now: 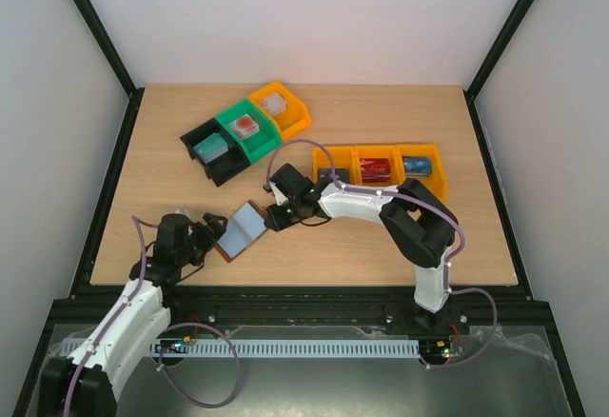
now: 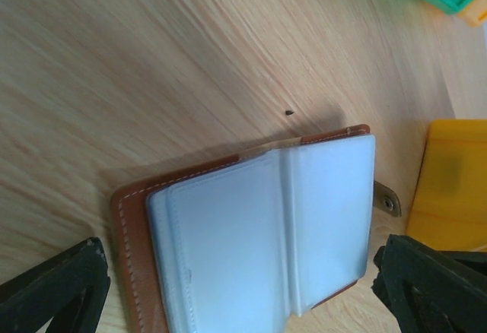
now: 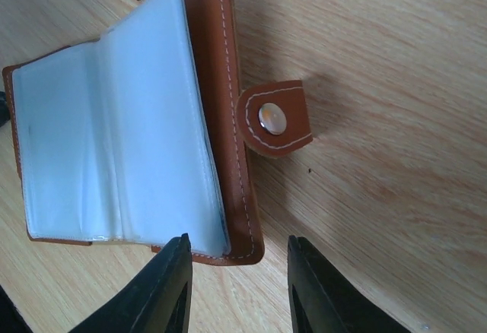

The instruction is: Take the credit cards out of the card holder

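Black and spread wide, the left gripper [image 2: 237,253] hangs released at the near left of the wooden table [image 1: 171,169], one finger on either side of the card holder [image 2: 251,234]. The brown leather card holder lies open near the table's front edge, between the two grippers. Its pale blue-grey sleeves face up, its right half is tilted off the wood, and its snap tab [image 3: 275,118] sticks out sideways. The right gripper [image 3: 238,245] stands partly open astride the raised cover's edge, unclamped, with wood showing between the leather and one finger. Farther back sit a black, green and orange bin row [image 1: 247,131] and three orange bins [image 1: 381,165].
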Controlling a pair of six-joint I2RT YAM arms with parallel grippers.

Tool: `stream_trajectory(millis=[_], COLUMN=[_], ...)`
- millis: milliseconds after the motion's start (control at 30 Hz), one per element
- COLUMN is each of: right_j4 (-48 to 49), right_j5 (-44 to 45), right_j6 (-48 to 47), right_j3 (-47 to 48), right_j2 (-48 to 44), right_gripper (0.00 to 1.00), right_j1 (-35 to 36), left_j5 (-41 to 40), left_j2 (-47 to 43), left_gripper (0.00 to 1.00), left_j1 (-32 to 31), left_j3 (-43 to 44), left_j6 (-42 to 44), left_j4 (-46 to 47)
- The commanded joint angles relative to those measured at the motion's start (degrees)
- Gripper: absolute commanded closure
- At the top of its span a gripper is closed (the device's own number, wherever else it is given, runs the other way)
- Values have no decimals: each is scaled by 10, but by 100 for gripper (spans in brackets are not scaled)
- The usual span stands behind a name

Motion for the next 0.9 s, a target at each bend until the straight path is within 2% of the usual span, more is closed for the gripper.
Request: stream_trajectory(millis=[0, 167, 233, 300, 333, 367, 433, 533, 567, 667, 733, 867], right_j4=[28, 7, 4, 21, 36, 57, 121, 201, 226, 341, 432, 626], right_j5=[-24, -11, 1, 16, 32, 48, 79, 139, 181, 308, 357, 406], right_j6=[22, -26, -44, -53, -53, -50, -43, -48, -61, -114, -150, -233], right_j3=[6, 14, 13, -1, -15, -34, -80, -150, -173, -281, -354, -504], right_j2=[11, -61, -122, -188, -223, -262, -338, -443, -472, -550, -582, -584], right_gripper=[66, 62, 55, 38, 16, 1, 1, 1, 1, 1, 1, 1], right_j1=[-1, -11, -37, -88, -119, -153, -243, -345, -365, -408, -428, -442], left_j5=[-7, -17, -14, -15, -20, -29, -69, -135, -163, -235, -265, -252], left_j2=[24, 4, -13, -33, -43, -55, -73, -94, -99, -101, -94, -61], left_gripper=[0, 0, 0, 1, 1, 1, 1, 0, 0, 0, 1, 1], left_j1=[-4, 14, 34, 63, 77, 91, 115, 137, 139, 140, 141, 153], left_j3=[-19, -8, 3, 17, 25, 35, 58, 83, 86, 74, 55, -17], left_j6=[-8, -8, -4, 6, 16, 31, 82, 230, 311, 450, 505, 567], left_j4=[68, 65, 72, 81, 87, 94, 110, 178, 205, 297, 360, 509])
